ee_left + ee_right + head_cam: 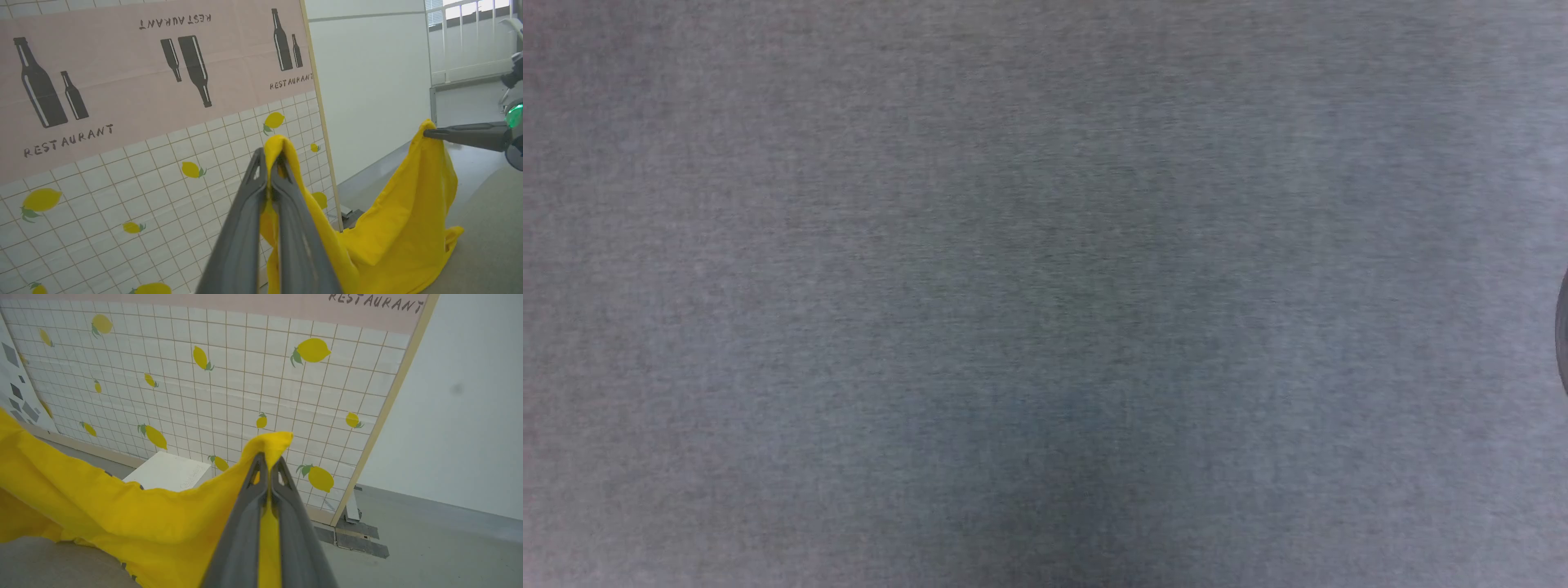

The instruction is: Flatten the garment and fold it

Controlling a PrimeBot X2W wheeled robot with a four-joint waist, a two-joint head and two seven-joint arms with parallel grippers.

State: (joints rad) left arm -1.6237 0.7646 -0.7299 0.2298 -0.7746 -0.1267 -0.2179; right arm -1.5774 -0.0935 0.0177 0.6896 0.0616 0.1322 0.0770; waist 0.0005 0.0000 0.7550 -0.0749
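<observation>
Yellow cotton T-shirt (402,228) hangs between our left pincer (269,161) and, at three o'clock, our right pincer (425,133), both clamped on it; hard stretching could slip either thin grip.

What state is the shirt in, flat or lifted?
Lifted: left hand and right hand each pinch an edge; shirt sags between them.

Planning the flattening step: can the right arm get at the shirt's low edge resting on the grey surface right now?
Probably not yet. Its jaws are shut on a raised corner of the garment, so it must release first. Otherwise the way down looks clear.
</observation>
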